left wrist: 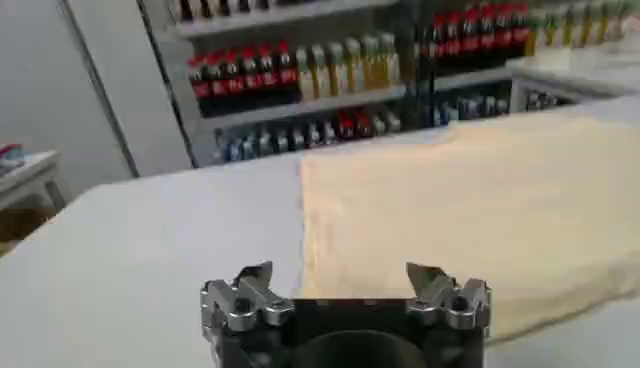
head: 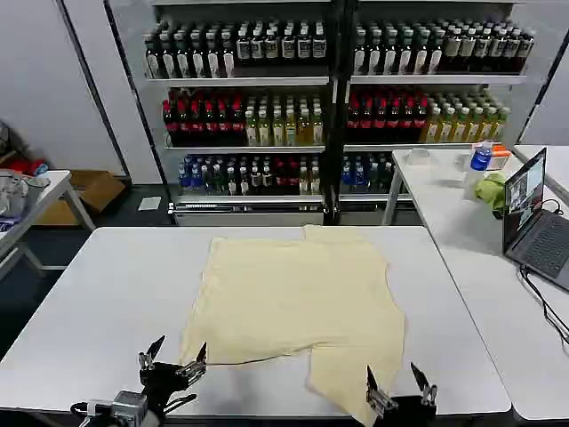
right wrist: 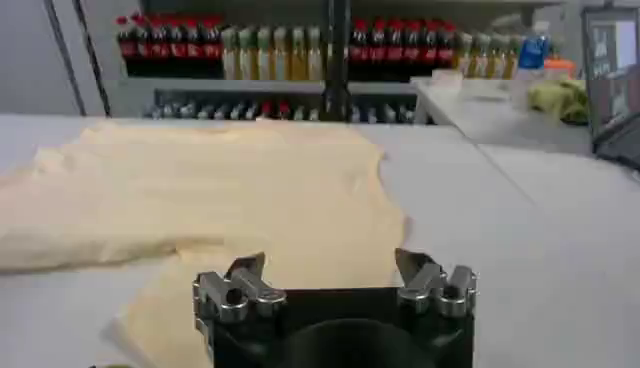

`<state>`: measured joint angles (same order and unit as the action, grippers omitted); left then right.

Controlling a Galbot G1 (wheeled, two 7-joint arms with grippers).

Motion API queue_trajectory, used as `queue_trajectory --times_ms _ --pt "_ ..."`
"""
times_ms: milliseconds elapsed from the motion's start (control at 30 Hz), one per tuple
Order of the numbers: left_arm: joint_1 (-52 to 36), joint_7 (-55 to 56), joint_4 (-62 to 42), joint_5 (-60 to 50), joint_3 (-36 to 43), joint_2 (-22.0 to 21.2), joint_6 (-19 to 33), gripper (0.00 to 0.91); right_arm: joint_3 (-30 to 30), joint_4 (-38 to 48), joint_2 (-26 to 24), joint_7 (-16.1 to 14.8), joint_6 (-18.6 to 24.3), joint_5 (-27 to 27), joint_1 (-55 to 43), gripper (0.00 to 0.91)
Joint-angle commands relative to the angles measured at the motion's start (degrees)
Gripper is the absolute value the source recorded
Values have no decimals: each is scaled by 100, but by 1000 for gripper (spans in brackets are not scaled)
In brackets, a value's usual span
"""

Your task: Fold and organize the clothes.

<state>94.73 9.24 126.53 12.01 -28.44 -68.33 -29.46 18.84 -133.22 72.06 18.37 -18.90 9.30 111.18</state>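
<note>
- Metal-tipped and spread wide apart, the left gripper (head: 172, 356) hovers at the near edge of the white table (head: 98, 302), fingers pointing away from the robot, holding nothing.
- Its left fingertip (left wrist: 252, 278) is over bare tabletop, just beside the shirt's near left corner.
- Equally spread and empty, the right gripper (head: 398, 384) sits low at the table's near edge, level and facing forward, above the shirt's near right flap.
- Between and beyond the 2 grippers lies the cream-yellow T-shirt (head: 298, 298), spread flat mid-table, with 1 sleeve (head: 347, 378) reaching the near edge.
- Farther right, a side table (head: 462, 222) carries an open laptop (head: 533, 218) and a small green cloth (head: 491, 190).
- Behind stand shelves of bottled drinks (head: 329, 98).
</note>
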Motion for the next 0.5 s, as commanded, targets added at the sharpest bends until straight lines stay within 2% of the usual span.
queue_trajectory --times_ms 33,267,333,367,400,433,467,500 --pt "-376 60 -554 17 64 70 -364 907 -248 64 57 56 -90 -171 180 907" --pt "-536 74 -727 143 98 93 -364 907 -401 89 250 57 -121 -271 78 907" --pt "-589 74 -784 185 114 108 -363 796 -429 102 293 65 -134 -270 58 907" --pt "-607 72 -816 196 128 116 -364 705 -435 116 314 75 -134 -270 47 907" --pt "-629 70 -837 203 137 120 -362 514 -427 136 338 80 -127 -273 34 907" --pt "-639 69 -841 221 145 120 -364 242 -422 149 349 80 -123 -282 24 907" --pt "-642 68 -835 242 151 119 -363 111 -412 164 375 76 -115 -288 10 907" --pt "-641 66 -821 258 154 116 -364 71 -409 169 391 77 -117 -281 8 907"
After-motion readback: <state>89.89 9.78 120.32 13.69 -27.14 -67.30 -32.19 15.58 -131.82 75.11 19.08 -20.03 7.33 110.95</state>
